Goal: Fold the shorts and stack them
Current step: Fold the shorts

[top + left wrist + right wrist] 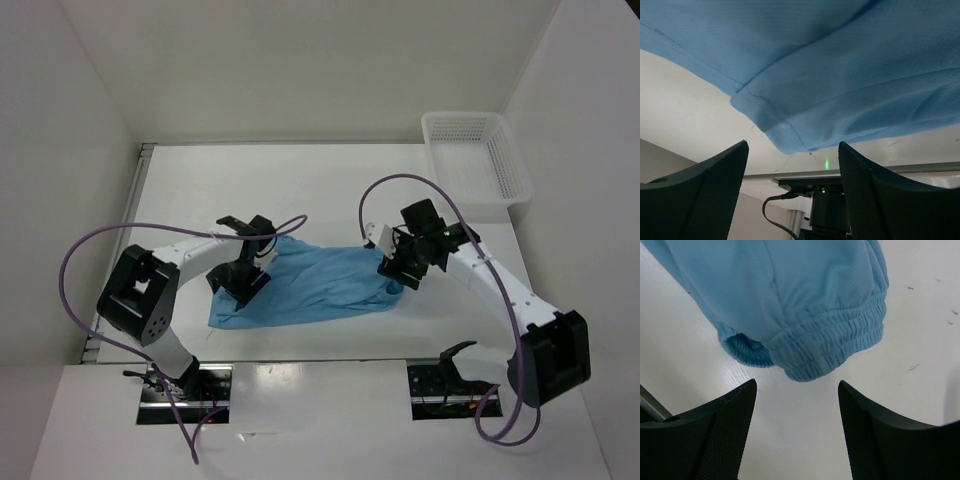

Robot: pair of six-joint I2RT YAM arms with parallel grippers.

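Observation:
The sky-blue shorts [310, 283] lie spread flat on the white table between my two arms, waistband end to the right. My left gripper [240, 285] hovers at the shorts' left hem side, open and empty; in the left wrist view a hemmed corner of the shorts [790, 135] lies just beyond my fingertips [730, 165]. My right gripper [392, 272] is over the right end, open and empty; in the right wrist view the gathered elastic waistband [835, 347] lies just ahead of the gap between my fingers [860, 405].
A white plastic mesh basket [474, 155] stands at the table's back right corner. The table's near edge [320, 358] runs just in front of the shorts, with the arm bases below it. White walls enclose the table on three sides.

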